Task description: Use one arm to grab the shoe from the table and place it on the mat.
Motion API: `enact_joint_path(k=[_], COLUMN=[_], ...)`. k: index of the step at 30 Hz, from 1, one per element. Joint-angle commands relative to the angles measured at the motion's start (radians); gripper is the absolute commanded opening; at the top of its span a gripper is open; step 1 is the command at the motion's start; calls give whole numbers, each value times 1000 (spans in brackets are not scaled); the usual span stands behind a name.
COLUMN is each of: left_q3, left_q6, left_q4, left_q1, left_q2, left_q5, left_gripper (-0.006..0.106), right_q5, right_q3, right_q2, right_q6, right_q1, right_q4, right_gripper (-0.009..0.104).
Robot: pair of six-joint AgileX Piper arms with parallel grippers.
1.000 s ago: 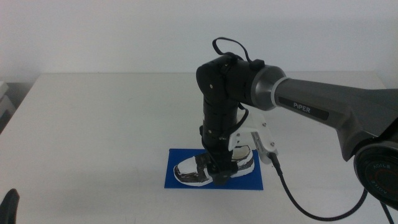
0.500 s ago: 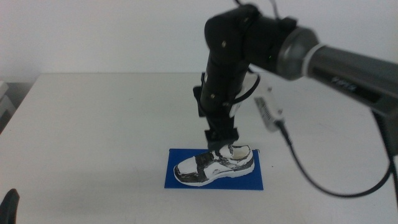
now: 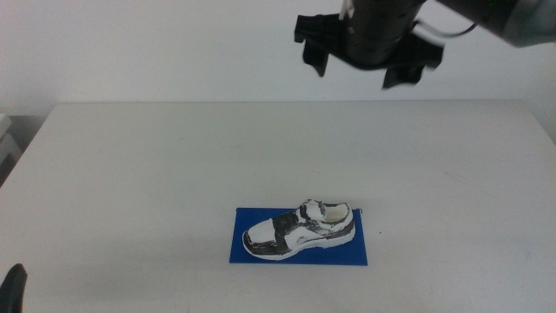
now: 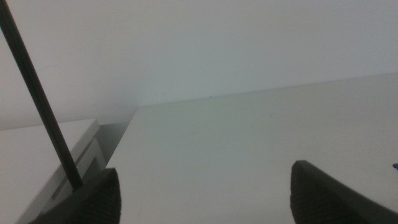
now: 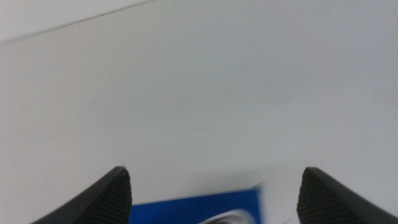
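Observation:
The white shoe with black and grey panels lies on its sole on the blue mat, toe toward the left, with nothing touching it. The right arm is raised high above the far side of the table. In the right wrist view my right gripper is open and empty, with a strip of the mat below it. The left gripper is open and empty, and shows only as a dark tip at the near left corner.
A white wall runs behind the table's far edge. Off the table's left edge stands a pale boxy unit, which also appears in the left wrist view behind a thin black cable.
The right gripper has let go of the shoe and the arm has risen from the mat to the top of the picture. The shoe stays on the mat.

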Motion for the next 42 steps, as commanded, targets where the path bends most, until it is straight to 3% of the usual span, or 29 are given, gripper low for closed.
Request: enact_joint_path(k=[1,4,9,12,16,27,37,42], left_q3=[5,5,5,5,5,5,5,5], left_q6=[-6,-6,-6,-6,-6,-6,-6,-6], left_q4=[-9,-9,-9,-9,-9,-9,-9,-9], left_q1=[-5,-5,-5,-5,-5,-5,-5,-5], left_q2=[-7,-7,-7,-7,-7,-7,-7,-7], left_q5=[-81,-81,-81,-81,-81,-81,-81,-81], left_gripper=[94,94,94,94,94,94,94,94], right_q5=[38,10,40,-17,-173,-873,-1100,-1115], right_q3=[-30,-30,-29,-12,118,821,1312,1496], right_q2=[-66,-66,-115,-166,-270,-695,-1032,-1225], right_q6=[-186,-234,-418,-522,-647,-832,-838,-835], right_q1=[-3,-3,-43,-78,-143,-350,-508,-542], right_q4=[-88,-95,-43,6,154,365,373,382], right_gripper=[92,92,92,92,92,92,92,92])
